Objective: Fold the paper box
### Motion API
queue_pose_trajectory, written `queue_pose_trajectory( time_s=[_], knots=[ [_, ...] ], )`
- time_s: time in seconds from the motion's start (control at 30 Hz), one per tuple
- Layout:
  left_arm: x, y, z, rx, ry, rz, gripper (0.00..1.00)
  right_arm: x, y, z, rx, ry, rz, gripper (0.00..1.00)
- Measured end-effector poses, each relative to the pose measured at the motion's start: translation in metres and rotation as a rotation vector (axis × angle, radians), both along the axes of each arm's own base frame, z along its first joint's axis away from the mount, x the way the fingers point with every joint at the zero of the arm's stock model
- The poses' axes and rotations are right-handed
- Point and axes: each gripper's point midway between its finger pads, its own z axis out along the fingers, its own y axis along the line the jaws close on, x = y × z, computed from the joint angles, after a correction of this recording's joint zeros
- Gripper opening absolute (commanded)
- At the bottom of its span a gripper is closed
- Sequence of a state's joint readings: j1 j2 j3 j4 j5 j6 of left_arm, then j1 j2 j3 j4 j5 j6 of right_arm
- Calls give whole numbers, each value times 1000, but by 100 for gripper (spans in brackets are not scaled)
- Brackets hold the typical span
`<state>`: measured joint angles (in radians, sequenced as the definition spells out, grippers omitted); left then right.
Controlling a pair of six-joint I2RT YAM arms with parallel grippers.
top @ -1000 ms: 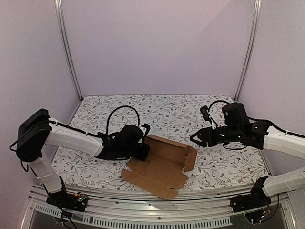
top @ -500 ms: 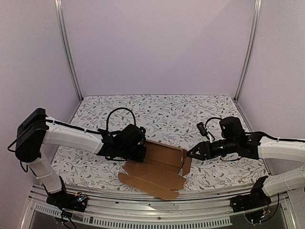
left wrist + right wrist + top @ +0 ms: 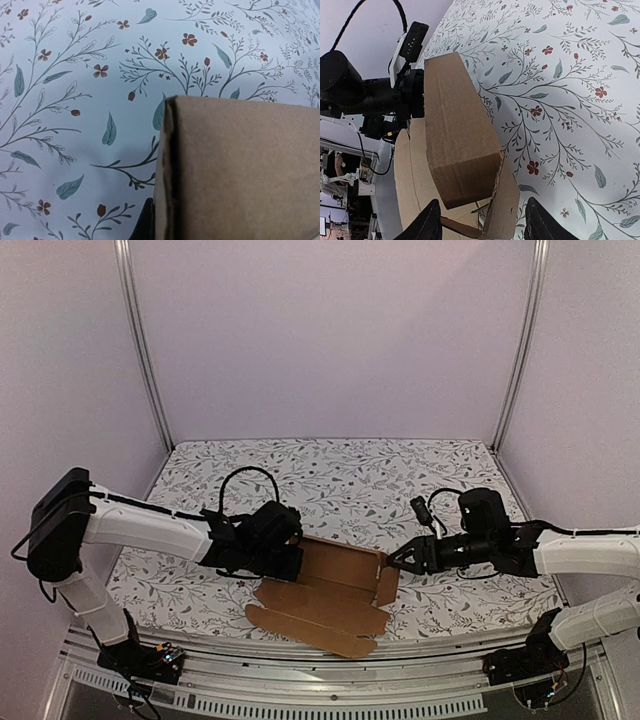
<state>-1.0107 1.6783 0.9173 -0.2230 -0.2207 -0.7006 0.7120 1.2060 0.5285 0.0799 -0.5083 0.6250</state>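
Floral-print counter (image 3: 350, 475) inside a lilac-walled booth. Plain brown corrugated cardboard box (image 3: 335, 590) lies near the front edge, between the arms, partly folded: back wall and right end flap stand up, front panel is flat. Left gripper (image 3: 290, 562) is clamped on the left end; right gripper (image 3: 392, 562), jaws half apart, is at the right flap. Most folds remain.

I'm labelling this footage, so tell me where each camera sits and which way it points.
Top external: fixed high behind the arms, looking down at the table; both arms show.
Left wrist: on the left arm, looking close at the paper box wall; barely a dark tip of the left claw shows.
Right wrist: on the right arm, facing the box; right claw fingertips show, open.
All three share the box.
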Motion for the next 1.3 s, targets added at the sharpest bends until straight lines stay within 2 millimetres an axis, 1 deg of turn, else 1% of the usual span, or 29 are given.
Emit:
queue_pose_trajectory(
  time_s=[0.2, 0.43, 0.77, 0.97, 1.07, 1.23, 1.3],
  knots=[
    [-6, 9, 9, -20, 0, 17, 0, -1, -2, 9, 27, -26, -11, 60],
    [-12, 17, 8, -30, 20, 42, 0, -4, -10, 25, 68, -66, -35, 62],
    [-14, 16, 10, -53, 40, 55, 0, -4, -10, 29, 91, -66, -43, 60],
    [-16, 16, 9, -57, 53, 65, 0, -5, -8, 35, 116, -72, -33, 63],
    [-16, 16, 9, -64, 58, 77, 0, -8, -7, 42, 137, -82, -19, 66],
    [-16, 15, 9, -76, 65, 87, 0, -13, -7, 56, 175, -105, 0, 66],
    [-16, 14, 10, -82, 66, 87, 0, -14, -6, 57, 181, -105, 10, 64]
  ],
)
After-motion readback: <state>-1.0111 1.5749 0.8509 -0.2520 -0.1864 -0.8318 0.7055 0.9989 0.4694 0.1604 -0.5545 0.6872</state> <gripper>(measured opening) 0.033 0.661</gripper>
